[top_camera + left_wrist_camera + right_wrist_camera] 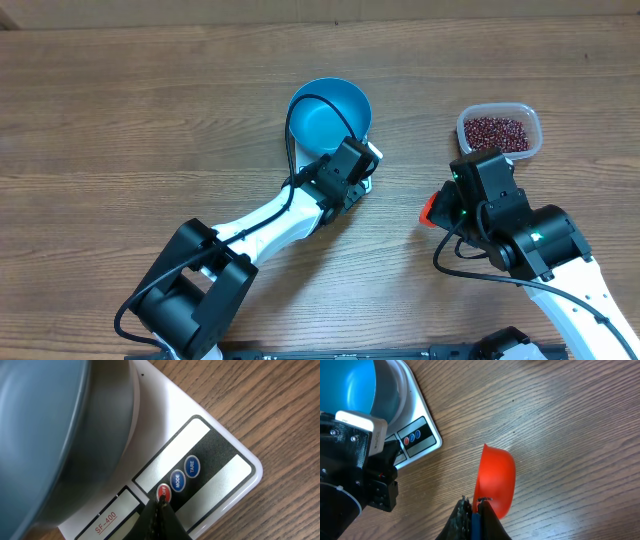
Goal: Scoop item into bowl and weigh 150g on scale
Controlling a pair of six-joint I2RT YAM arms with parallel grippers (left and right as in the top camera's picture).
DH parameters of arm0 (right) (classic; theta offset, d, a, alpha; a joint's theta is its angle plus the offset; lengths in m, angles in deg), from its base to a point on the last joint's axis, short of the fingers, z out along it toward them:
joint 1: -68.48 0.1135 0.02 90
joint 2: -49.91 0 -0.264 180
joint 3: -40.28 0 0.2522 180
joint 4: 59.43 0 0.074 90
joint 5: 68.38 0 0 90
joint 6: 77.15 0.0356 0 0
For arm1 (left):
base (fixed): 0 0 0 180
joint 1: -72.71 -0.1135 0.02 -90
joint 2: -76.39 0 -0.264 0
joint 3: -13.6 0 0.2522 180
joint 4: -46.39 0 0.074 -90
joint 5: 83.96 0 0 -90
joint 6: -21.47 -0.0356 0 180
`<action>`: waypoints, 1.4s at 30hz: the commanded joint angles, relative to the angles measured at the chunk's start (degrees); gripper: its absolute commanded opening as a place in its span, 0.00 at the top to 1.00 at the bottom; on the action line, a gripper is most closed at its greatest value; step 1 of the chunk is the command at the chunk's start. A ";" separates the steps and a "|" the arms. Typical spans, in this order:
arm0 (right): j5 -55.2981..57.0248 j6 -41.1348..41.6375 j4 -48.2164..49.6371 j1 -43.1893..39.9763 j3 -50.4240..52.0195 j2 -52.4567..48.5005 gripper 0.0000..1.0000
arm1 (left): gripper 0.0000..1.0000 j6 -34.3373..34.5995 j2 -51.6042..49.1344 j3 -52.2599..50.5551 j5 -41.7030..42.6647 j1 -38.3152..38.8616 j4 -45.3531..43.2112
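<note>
Both shut tight: our left gripper [161, 506] touches the red button [163, 491] on the scale [167, 407], bowl [330, 115] atop; our right gripper [474, 510] clamps the scoop [496, 480]; beans [494, 131] sit in a container [533, 126] toward the desk's right edge.

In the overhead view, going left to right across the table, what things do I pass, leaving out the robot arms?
blue bowl → orange scoop → clear container of red beans
</note>
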 commanded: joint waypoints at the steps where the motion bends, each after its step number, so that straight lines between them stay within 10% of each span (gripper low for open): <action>1: 0.17 -0.13 0.07 -0.13 -1.75 0.94 0.96 | 0.96 -1.03 -0.52 -0.55 0.46 -0.26 -0.26; 42: 0.22 -0.15 0.24 -0.15 -1.75 0.94 0.96 | 0.96 -1.27 -3.54 -0.55 -0.39 -0.31 -1.95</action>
